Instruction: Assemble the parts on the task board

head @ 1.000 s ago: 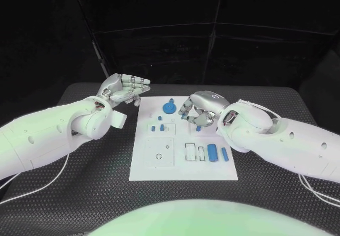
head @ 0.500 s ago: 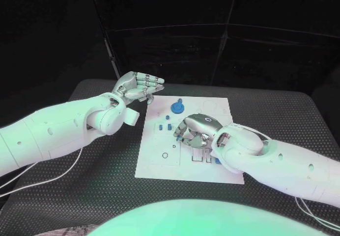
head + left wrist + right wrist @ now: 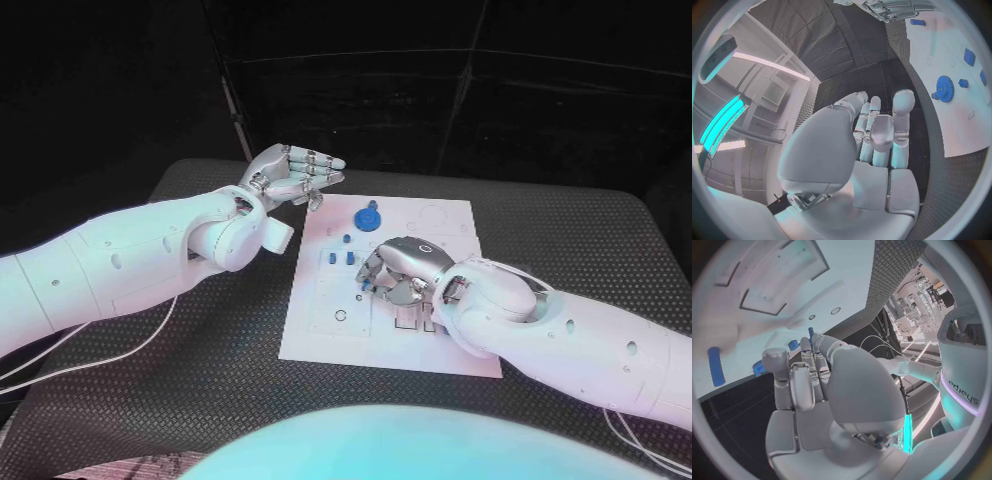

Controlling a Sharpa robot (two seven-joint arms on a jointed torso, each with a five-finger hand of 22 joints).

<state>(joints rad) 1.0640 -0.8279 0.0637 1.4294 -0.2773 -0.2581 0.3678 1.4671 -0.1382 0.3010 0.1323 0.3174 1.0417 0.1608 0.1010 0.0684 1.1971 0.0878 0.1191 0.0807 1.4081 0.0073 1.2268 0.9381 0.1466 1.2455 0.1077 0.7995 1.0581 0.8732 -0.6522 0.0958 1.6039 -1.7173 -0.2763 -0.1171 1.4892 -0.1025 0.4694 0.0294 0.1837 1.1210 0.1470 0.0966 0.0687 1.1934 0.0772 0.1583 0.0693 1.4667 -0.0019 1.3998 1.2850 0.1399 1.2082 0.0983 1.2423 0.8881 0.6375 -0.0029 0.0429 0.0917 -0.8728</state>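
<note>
Task board [image 3: 440,345] lying mid-table; right hand [image 3: 400,272] hovering over its middle, fingers curled, holding a small blue part; left hand [image 3: 293,177] curled, empty, beside its far corner.

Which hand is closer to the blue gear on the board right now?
Left, narrowly. The left hand hovers just beyond the task board's far corner beside the blue gear; the right hand is over the board's middle, nearer the robot.
</note>
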